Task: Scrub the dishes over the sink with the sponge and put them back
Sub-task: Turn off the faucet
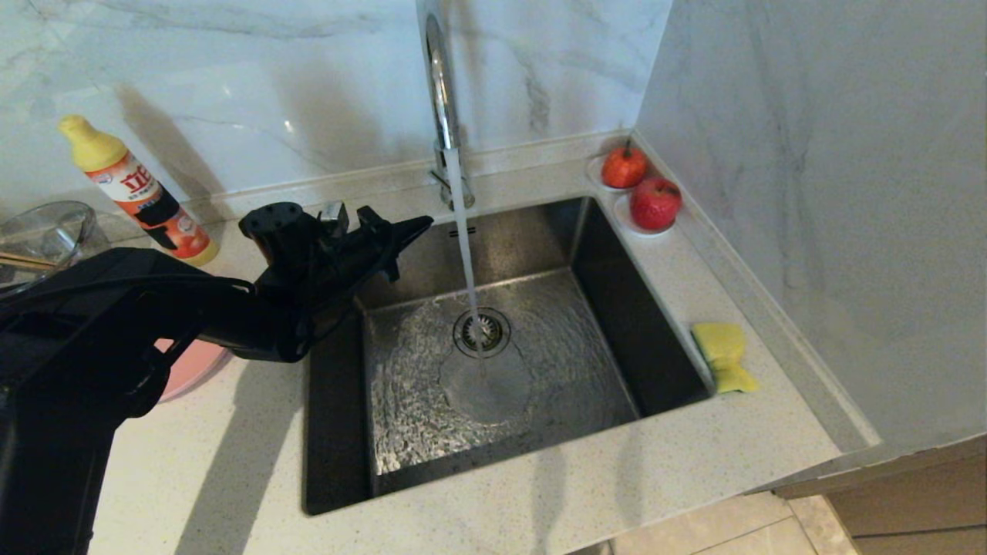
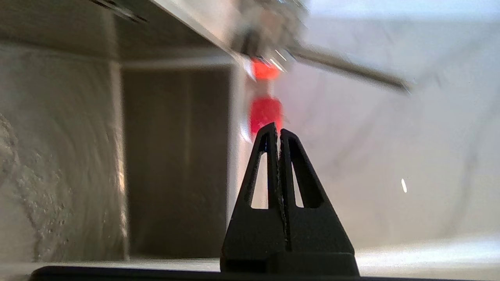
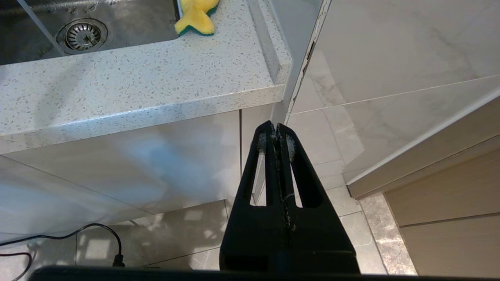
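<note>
Hiding most of the pink plate (image 1: pixel 189 370), the left arm left only its rim showing beside the sink (image 1: pixel 493 347). The bottle (image 1: pixel 135 193) bore red characters, unreadable. The left gripper (image 1: pixel 420 223) hung pinched closed, empty, over the basin's left edge. The sponge (image 1: pixel 723 356) lay right of the sink. The right gripper (image 3: pixel 276 128), closed, hung in front of the counter (image 3: pixel 136 89).

Bottle (image 1: pixel 143 196): we see an orange and white label with two large red Chinese characters, which we read as "立白".
Smaller print on the same label: we cannot read it.
Where the bottle stands: on the bench (image 1: pixel 540 493), at the back on the left of the sink (image 1: pixel 493 347).
Elsewhere: we find no other writing, number or sign.
</note>
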You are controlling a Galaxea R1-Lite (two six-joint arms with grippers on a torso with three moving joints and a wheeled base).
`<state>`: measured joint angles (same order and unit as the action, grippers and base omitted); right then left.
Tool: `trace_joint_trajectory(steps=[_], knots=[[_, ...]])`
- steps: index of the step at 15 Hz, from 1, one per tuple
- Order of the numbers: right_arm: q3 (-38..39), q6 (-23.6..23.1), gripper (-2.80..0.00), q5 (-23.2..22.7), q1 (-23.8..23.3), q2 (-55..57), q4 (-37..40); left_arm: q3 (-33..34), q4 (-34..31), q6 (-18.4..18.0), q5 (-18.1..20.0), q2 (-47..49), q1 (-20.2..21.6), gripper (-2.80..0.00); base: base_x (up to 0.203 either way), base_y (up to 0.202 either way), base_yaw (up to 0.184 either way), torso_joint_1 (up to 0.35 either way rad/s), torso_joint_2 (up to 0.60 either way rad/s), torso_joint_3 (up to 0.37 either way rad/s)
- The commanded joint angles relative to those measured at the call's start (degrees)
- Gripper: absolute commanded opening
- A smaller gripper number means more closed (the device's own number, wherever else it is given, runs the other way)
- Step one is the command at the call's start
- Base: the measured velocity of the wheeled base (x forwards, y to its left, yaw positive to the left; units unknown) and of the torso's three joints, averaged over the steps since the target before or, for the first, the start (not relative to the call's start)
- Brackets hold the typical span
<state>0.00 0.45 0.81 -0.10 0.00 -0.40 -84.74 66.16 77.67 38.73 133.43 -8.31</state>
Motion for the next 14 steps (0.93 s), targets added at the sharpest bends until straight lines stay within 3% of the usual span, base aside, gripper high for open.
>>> trace_joint_trajectory(steps=[1, 5, 9, 14], knots=[[0.0, -0.01, -2.8, -0.02, 0.01, 0.09, -0.04, 0.56, 1.96, 1.48, 1.66, -0.98, 0.05, -2.8, 0.0, 0.0, 0.0, 0.0, 0.0, 0.0], [0.0, -0.01, -2.8, -0.06, 0.01, 0.09, -0.04, -1.29, 1.97, 2.28, 2.93, 0.27, -0.04, -2.8, 0.0, 0.0, 0.0, 0.0, 0.0, 0.0], [0.0, -0.01, -2.8, -0.02, 0.01, 0.09, -0.04, -4.76, 2.13, 5.85, 4.73, 0.45, -0.04, -2.8, 0.0, 0.0, 0.0, 0.0, 0.0, 0.0], [0.0, -0.01, -2.8, -0.02, 0.01, 0.09, -0.04, -8.57, 1.38, 6.48, 5.15, 0.92, -0.38, -2.8, 0.0, 0.0, 0.0, 0.0, 0.0, 0.0]])
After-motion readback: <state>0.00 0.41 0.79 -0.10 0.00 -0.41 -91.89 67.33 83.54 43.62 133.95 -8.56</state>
